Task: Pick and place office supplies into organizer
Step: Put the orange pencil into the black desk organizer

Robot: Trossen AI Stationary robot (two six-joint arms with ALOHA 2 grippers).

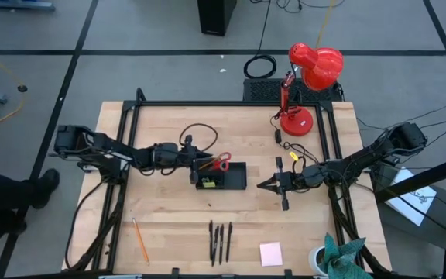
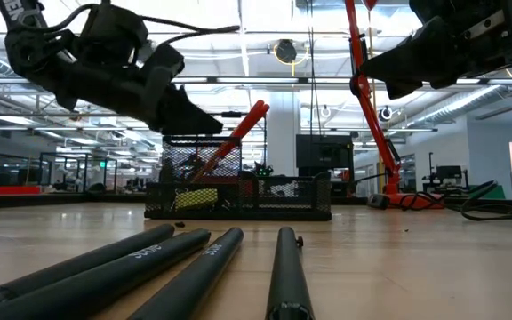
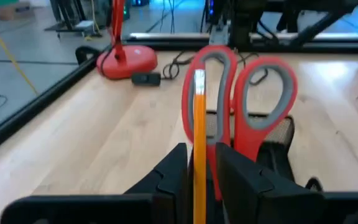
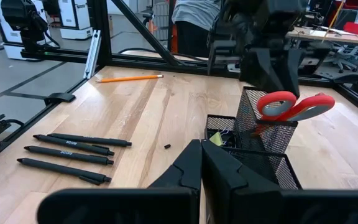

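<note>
Orange pencil upright between left tool fingers over mesh organizer, grip unclear, right tool clenched empty

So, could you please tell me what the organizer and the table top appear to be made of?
The organizer looks like black wire mesh, probably coated metal: the right wrist view shows a fine see-through grid in its walls, and the red-handled scissors stand in its taller cup. The table top looks like pale wood with a matte finish; plank seams and grain lines run across it, though it could be a laminate.
</note>
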